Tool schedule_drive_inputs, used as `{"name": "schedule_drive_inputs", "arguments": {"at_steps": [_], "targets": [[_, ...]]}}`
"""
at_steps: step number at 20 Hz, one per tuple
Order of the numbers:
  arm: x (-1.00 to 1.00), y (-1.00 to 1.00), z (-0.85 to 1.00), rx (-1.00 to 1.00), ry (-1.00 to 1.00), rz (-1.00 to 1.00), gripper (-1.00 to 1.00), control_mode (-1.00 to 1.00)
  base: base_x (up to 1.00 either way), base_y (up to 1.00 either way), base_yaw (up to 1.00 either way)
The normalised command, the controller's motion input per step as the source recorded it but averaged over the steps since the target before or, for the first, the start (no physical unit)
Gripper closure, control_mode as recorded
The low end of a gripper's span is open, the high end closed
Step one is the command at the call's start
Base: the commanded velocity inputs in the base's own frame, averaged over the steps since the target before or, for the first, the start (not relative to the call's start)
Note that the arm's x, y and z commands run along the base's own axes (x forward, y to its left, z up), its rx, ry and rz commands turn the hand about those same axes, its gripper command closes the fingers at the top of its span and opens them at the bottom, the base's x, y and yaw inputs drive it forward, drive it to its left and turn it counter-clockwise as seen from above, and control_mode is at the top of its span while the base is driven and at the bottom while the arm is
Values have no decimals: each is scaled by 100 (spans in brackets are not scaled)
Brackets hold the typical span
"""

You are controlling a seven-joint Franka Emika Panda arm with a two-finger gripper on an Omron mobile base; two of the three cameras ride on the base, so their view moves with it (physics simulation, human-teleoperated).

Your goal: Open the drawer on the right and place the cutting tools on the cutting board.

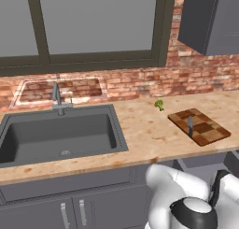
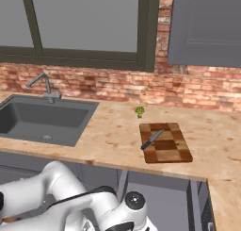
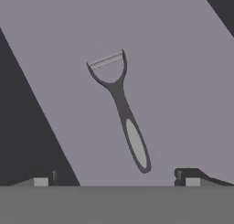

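Note:
The drawer [image 2: 162, 199] under the counter's right part stands pulled out, its grey floor [image 3: 178, 81] seen from above in the hand view. A dark grey Y-shaped peeler [image 3: 121, 109] lies flat on that floor, blade end away from me. My gripper [image 3: 116, 179] hovers above the peeler's handle end, open, with nothing between its fingertips [image 3: 186, 177]. The checkered wooden cutting board [image 1: 207, 132] [image 2: 172, 150] rests on the counter to the right of the sink. A dark-handled knife [image 1: 190, 125] [image 2: 152, 139] lies on the board.
A small green broccoli floret [image 1: 159, 104] [image 2: 140, 111] sits on the counter just behind the board. The sink [image 1: 28, 148] with its faucet [image 1: 57, 98] takes up the counter's left. A wall cabinet [image 2: 207, 27] hangs above the right end.

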Motion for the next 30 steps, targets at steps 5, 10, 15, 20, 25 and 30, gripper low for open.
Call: {"name": "schedule_drive_inputs", "arguments": {"at_steps": [5,10,15,20,25,30], "targets": [[8,-11,-42,0,0,0,-100,-100,0,0,0],[14,-6,-33,0,0,0,-100,-100,0,0,0],[11,-13,-25,0,0,0,-100,-100,0,0,0],[8,-22,-27,0,0,0,-100,-100,0,0,0],[11,-23,-24,0,1,0,-100,-100,0,0,0],[7,-11,-28,0,2,0,-100,-100,0,0,0]]}}
